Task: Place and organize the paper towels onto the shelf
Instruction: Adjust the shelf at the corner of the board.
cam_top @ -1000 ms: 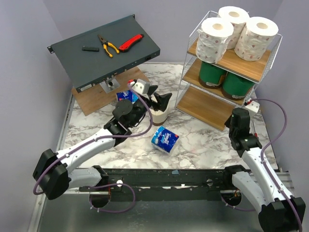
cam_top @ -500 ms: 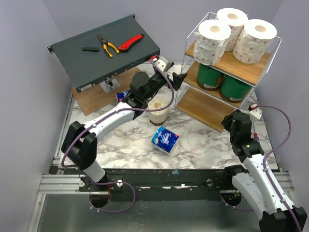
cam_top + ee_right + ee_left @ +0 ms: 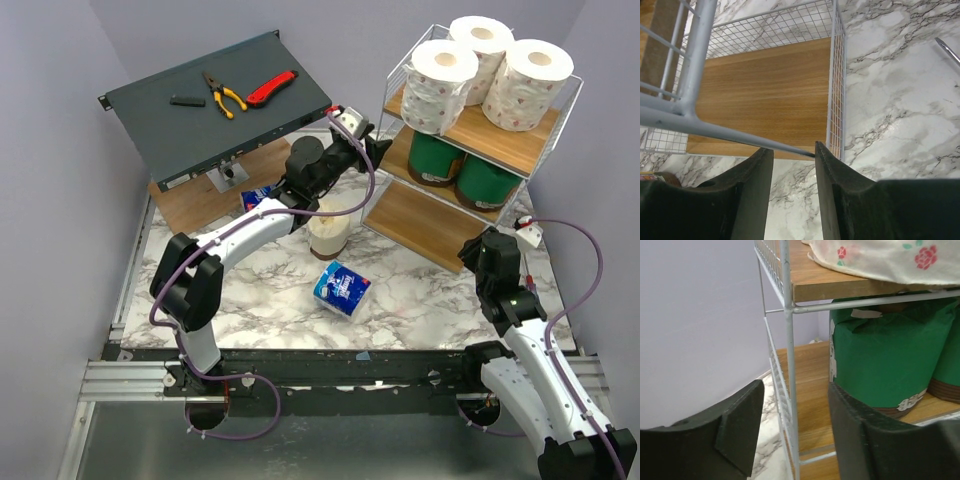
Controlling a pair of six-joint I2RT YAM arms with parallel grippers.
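The upright cream roll (image 3: pixel 329 232) is found on the worktop (image 3: pixel 250 290) just left of the shelf (image 3: pixel 420 222), nearward of the parted, empty left fingers (image 3: pixel 740 425), farther from the narrowly parted, empty right fingers (image 3: pixel 755 190).

we see only a corner of one blue pack (image 3: pixel 255 198) behind the left arm (image 3: pixel 240 235). the left wrist view's top edge crops the printed roll (image 3: pixel 880 257).

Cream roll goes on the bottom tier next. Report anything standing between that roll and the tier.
Nothing on the table lies between the cream roll and the bare bottom tier. The left arm crosses above the roll, the left gripper open at the shelf's post; mesh rims part of the tier.
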